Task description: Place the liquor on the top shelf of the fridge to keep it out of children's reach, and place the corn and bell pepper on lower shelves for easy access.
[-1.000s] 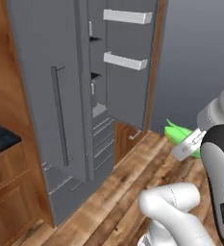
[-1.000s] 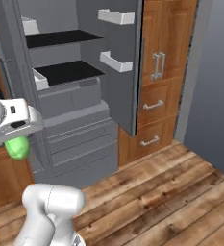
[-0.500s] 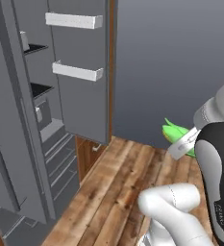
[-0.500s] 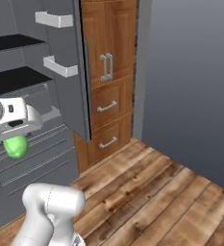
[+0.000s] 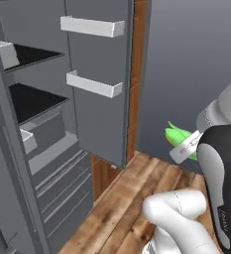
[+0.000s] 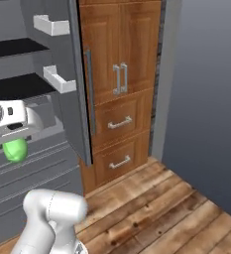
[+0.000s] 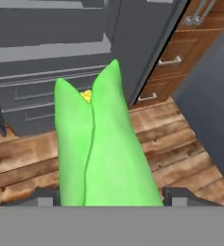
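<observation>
Left base view: the fridge (image 5: pixel 47 149) stands open, its door (image 5: pixel 99 74) swung out with two white bins (image 5: pixel 94 85); black shelves (image 5: pixel 30 99) show inside, with grey drawers beneath. The corn (image 5: pixel 179 138) juts from the gripper (image 5: pixel 185 148) at the right, well apart from the fridge, above the wood floor (image 5: pixel 122 203). Right base view: the corn (image 6: pixel 15 150) hangs below the white hand at the left edge, in front of the fridge drawers; wooden cabinets (image 6: pixel 119 94) stand just beside the door. Hand view: the gripper (image 7: pixel 108 197) is clamped on the corn (image 7: pixel 101 149), a finger tip (image 7: pixel 178 196) at each side, husk tips pointing towards the drawers.
</observation>
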